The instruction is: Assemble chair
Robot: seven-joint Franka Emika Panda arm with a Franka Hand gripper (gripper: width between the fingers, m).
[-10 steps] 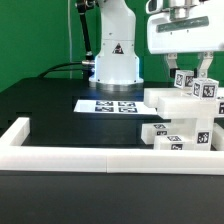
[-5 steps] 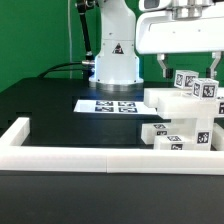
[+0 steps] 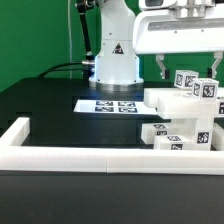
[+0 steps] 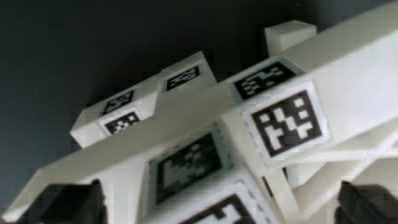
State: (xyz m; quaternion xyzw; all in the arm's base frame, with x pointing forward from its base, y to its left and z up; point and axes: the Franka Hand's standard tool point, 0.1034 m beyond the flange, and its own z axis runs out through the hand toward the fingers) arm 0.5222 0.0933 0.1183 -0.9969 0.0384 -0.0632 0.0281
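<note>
The chair (image 3: 186,118) is a chunky white stack of panels and square bars with black-and-white tags, at the exterior view's right, just behind the border rail. Two tagged bar ends (image 3: 196,84) stick up from its top. My gripper (image 3: 188,66) hangs directly above those bars, open and empty, with its fingers (image 3: 163,66) clear of them. In the wrist view the tagged chair pieces (image 4: 267,120) fill the picture, and the gripper (image 4: 214,208) shows two dark fingertips (image 4: 64,204) wide apart on either side of them.
The marker board (image 3: 108,105) lies flat on the black table in front of the robot base (image 3: 115,55). A long low white border rail (image 3: 90,158) runs along the front, with a corner piece (image 3: 14,132) at the exterior view's left.
The gripper has turned in place, most of it in the first half second. The chair pieces have not moved.
</note>
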